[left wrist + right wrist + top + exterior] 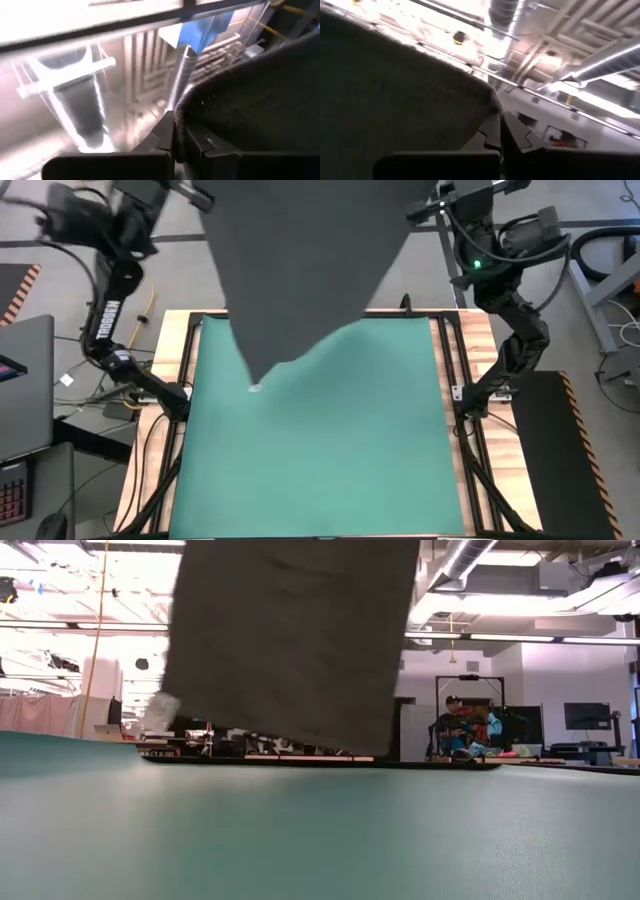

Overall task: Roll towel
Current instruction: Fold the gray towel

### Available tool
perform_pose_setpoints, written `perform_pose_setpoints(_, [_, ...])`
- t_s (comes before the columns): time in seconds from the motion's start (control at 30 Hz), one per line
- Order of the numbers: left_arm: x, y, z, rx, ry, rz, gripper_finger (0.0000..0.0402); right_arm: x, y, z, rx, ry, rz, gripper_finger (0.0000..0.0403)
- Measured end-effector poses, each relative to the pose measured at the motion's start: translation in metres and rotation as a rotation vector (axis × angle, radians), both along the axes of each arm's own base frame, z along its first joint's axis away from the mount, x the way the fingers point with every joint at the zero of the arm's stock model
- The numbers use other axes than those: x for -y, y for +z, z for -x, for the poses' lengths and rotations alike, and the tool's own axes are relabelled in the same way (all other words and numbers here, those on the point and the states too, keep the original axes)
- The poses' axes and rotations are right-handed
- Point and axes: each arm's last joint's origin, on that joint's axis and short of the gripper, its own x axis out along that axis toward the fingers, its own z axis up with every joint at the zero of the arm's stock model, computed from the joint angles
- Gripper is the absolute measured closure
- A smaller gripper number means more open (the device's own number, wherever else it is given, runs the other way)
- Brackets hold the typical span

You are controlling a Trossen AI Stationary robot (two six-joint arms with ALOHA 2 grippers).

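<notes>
Grey towel [305,260] hangs high over the green mat [330,450], its top corners pinched by the left jaws [175,131] and right jaws [499,131], pressed together.

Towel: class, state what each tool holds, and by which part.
Both tools, left and right, are shut on the towel, each pinching an upper corner; it hangs above the green mat.

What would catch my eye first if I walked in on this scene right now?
The big dark grey towel, held up in the air above the far end of the table, hanging like a curtain with its lowest corner just over the green mat. Each robot hand grips an upper corner: the left hand and the right hand are both shut on the cloth. Under it, the mat covers nearly the whole table.
</notes>
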Motion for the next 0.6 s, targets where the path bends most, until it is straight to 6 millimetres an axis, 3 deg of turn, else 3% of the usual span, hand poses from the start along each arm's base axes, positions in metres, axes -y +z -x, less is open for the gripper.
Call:
perform_pose_setpoints(0.17, [0.024, -0.017, 0.014, -0.154, -0.191, 0.169, 0.0401, -0.027, -0.005, -0.010, -0.076, 0.098, -0.058, 0.0391])
perform_pose_setpoints(0.37, [0.062, -0.045, 0.043, -0.310, -0.408, 0.557, 0.0401, -0.068, -0.028, -0.028, -0.261, 0.110, -0.270, 0.0391])
perform_pose_setpoints(0.47, [0.079, -0.059, 0.060, -0.333, -0.571, 0.807, 0.0401, -0.101, -0.048, -0.036, -0.358, 0.138, -0.346, 0.0391])
perform_pose_setpoints(0.6, [0.096, -0.084, 0.075, -0.436, -0.757, 1.205, 0.0401, -0.147, -0.075, -0.042, -0.362, 0.190, -0.391, 0.0391])
